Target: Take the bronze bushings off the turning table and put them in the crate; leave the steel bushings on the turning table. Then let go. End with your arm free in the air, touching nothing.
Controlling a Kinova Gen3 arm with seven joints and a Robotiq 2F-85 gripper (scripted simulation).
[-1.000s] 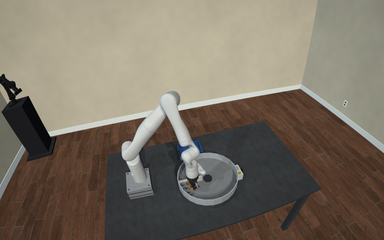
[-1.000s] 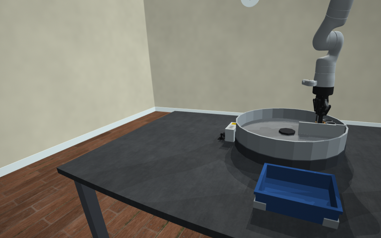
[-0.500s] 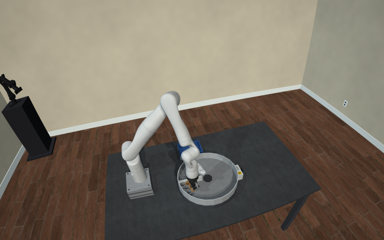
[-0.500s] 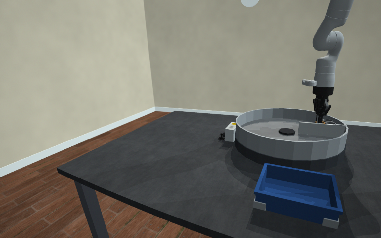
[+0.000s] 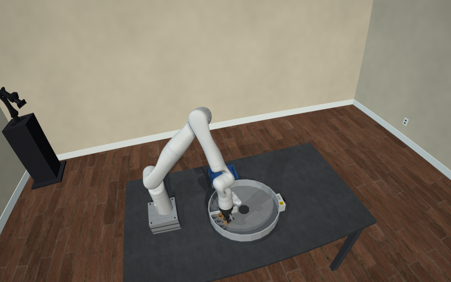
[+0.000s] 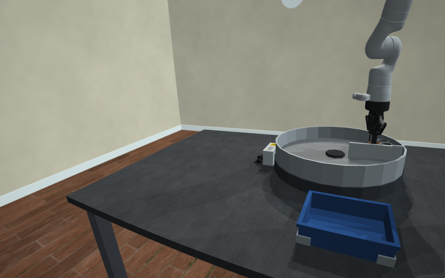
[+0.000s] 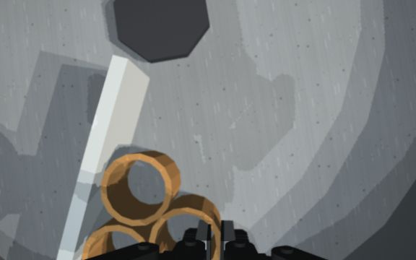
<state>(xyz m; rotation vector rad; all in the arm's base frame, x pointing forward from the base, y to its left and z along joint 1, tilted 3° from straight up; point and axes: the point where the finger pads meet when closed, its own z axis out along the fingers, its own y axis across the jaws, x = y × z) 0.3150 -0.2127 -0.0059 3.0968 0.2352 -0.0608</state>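
Observation:
My gripper [image 5: 228, 221] [image 6: 374, 141] [image 7: 216, 237] points down, low over the turning table [image 5: 260, 201] [image 6: 307, 148] [image 7: 320, 90]. Its fingers are nearly together, with the right wall of a bronze bushing [image 7: 202, 204] between them, one finger inside the ring. A second bronze bushing [image 7: 173, 173] touches it at the upper left, near the divider. A third bronze bushing [image 7: 94, 242] is partly cut off at the bottom of the wrist view. Several steel bushings [image 5: 219, 220] [image 6: 385, 143] stand beside the bronze ones, near the rim. The blue crate [image 5: 233, 167] [image 6: 348, 236] is empty in the exterior view.
A pale divider [image 6: 372, 151] [image 7: 100, 133] runs from near the dark hub [image 5: 243, 209] [image 6: 334, 153] [image 7: 162, 25] to the raised rim [image 5: 246, 236] [image 6: 341, 174]. It stands between the bushings and the crate side. A white box [image 5: 280, 202] [image 6: 268, 155] is on the rim's outside.

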